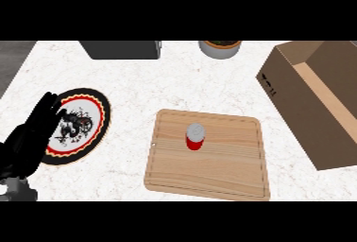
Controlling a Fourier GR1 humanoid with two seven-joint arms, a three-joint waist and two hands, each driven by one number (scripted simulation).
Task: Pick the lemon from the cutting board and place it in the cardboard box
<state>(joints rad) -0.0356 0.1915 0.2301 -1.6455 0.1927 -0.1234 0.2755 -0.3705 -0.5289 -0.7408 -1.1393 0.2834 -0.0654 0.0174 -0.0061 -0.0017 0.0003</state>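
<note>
Left hand [31,137] at the left edge, black, fingers straight and pointing up, open, nothing in it. It overlaps the left part of one round plate [103,118] with a red-and-black rim and a black figure in the middle; no writing legible. One dark grey block [122,49] at the far edge, cut off, kind unclear. One pot [220,48] to its right, also far, with soil or a plant inside.

One wooden cutting board [209,165] in the middle, near side. On it stands one upright red can [195,137] with a silver top, not a lemon by its look, no label readable. White speckled counter [140,75] between board and plate.

One open cardboard box [300,113] at the right, just beside the board, not touching; dark mark on its side unreadable. Nothing stands between can and box.
</note>
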